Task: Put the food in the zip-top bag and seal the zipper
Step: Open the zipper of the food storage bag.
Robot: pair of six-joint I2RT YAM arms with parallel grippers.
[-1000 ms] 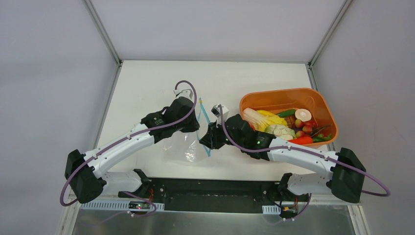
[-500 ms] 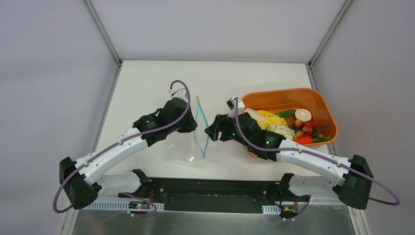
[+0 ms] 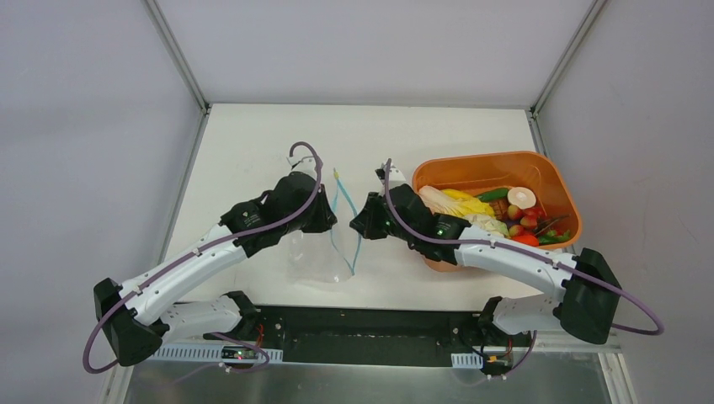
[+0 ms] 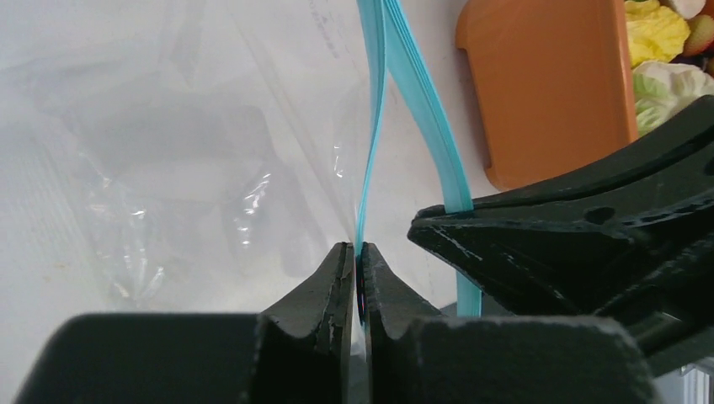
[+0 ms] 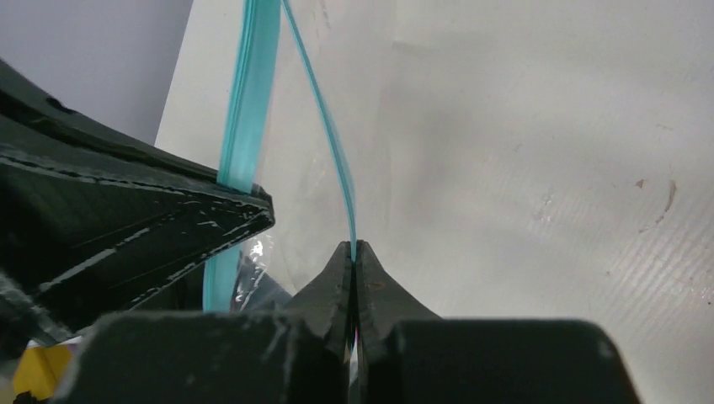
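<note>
Wrist views: left hand [image 4: 354,257] and right hand [image 5: 353,252] each pinch the thin blue zipper [image 4: 375,101] of the clear crinkly bag [image 4: 168,151], opening it; toy food [image 3: 484,223] likely goes next.

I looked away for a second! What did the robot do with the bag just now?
The left gripper kept hold of one lip of the zipper, and the right gripper shut on the other. The blue lips, already apart a second ago, still stand spread, so the zip-top bag is open. Nothing was let go. The food stayed in the orange tub.
</note>
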